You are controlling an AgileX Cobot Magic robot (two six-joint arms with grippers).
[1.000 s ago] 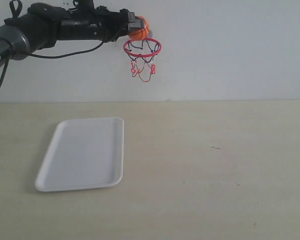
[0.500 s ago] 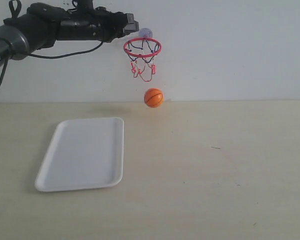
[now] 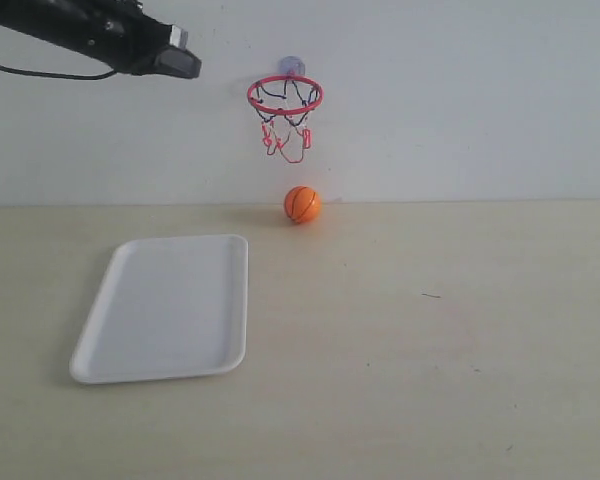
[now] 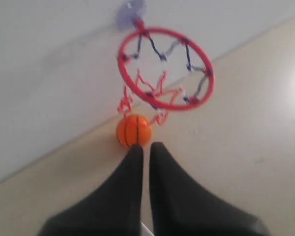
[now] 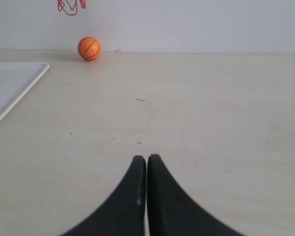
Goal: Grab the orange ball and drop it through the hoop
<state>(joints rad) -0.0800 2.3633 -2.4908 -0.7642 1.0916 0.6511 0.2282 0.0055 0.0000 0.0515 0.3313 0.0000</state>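
Exterior view: left arm (image 3: 80, 30) high, tool (image 3: 192, 66) left of the hoop (image 3: 285, 95).

Orange ball (image 3: 302, 204) below hoop (image 3: 285, 96)

My left arm (image 3: 100, 35) runs off the exterior view's top-left edge, and my right wrist view cuts off all of the hoop (image 5: 70, 6) but its net's tip, and most of the white tray (image 5: 10, 83).
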